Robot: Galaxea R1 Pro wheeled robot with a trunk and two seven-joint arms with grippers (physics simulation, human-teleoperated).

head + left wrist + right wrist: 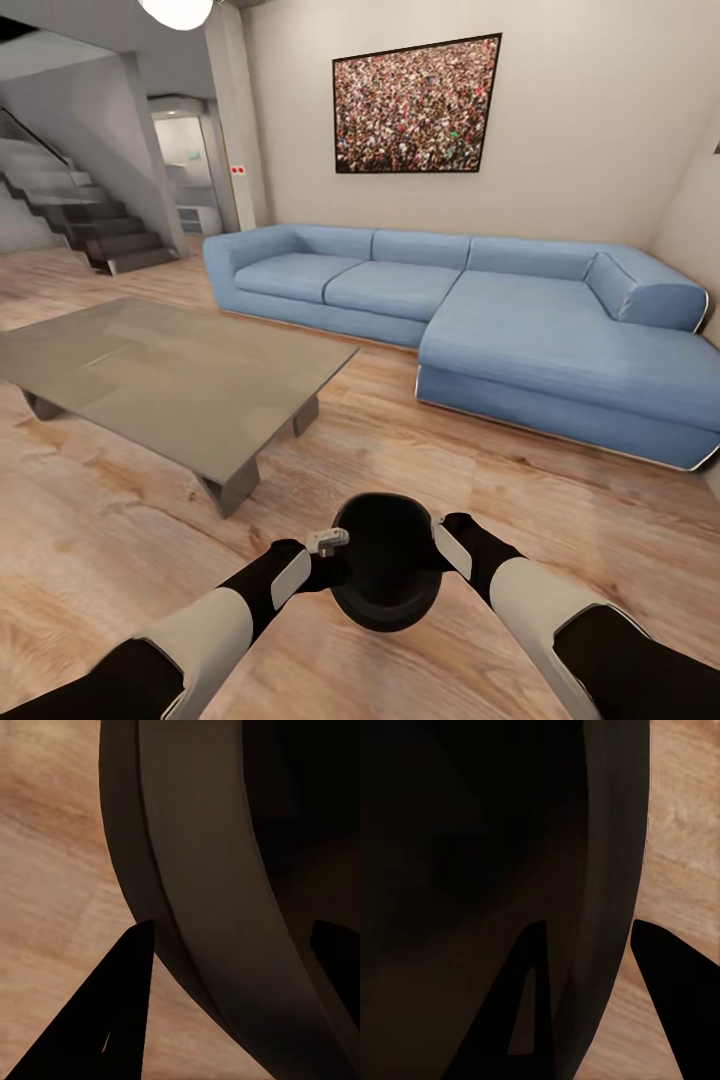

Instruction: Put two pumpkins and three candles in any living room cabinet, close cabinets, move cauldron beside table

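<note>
Presently both grippers, left (pixel 335 570) and right (pixel 440 548), pinch the cauldron (pixel 388 575) rim between their fingers (pixel 112 1020); grey coffee table (pixel 170 375) at ten o'clock, apart.

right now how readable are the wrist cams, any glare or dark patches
Head view: evenly lit, soft sheen on the table. Left wrist view: cauldron rim lit, its inside black. Right wrist view: cauldron interior almost wholly dark; pincer fingers plain black silhouettes.

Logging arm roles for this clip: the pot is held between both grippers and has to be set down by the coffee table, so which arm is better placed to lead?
Left, probably. The coffee table lies ahead on the left gripper's side of the pot; the right gripper grips the right-hand rim.
</note>
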